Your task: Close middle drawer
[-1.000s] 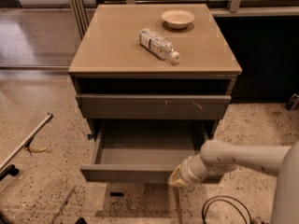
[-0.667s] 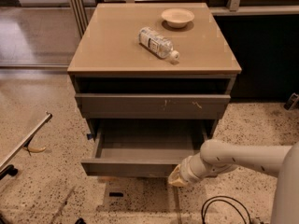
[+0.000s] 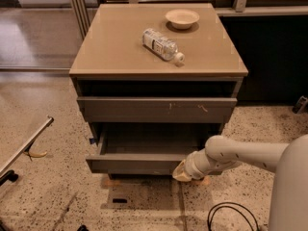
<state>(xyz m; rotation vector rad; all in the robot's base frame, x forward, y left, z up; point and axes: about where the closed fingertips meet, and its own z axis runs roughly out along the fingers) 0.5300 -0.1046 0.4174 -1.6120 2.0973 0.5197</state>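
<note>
The middle drawer (image 3: 137, 163) is the low, slim-fronted grey-brown drawer of the cabinet. It stands partly pulled out, and a strip of its flat grey tray (image 3: 149, 141) shows inside. My gripper (image 3: 183, 172) is at the right part of the drawer's front, pressed against it, at the end of my white arm (image 3: 240, 154), which comes in from the right. The taller-fronted grey drawer with whitish scratches (image 3: 156, 109) above it is pushed in.
A clear plastic bottle (image 3: 162, 44) lies on the cabinet's top (image 3: 115, 47), with a small beige bowl (image 3: 182, 18) behind it. A black cable (image 3: 226, 215) lies on the speckled floor at bottom right. A metal bar (image 3: 26, 146) slants in at the left.
The middle drawer has slid further into the cabinet, with my gripper following against its front. Less of the tray shows now.
</note>
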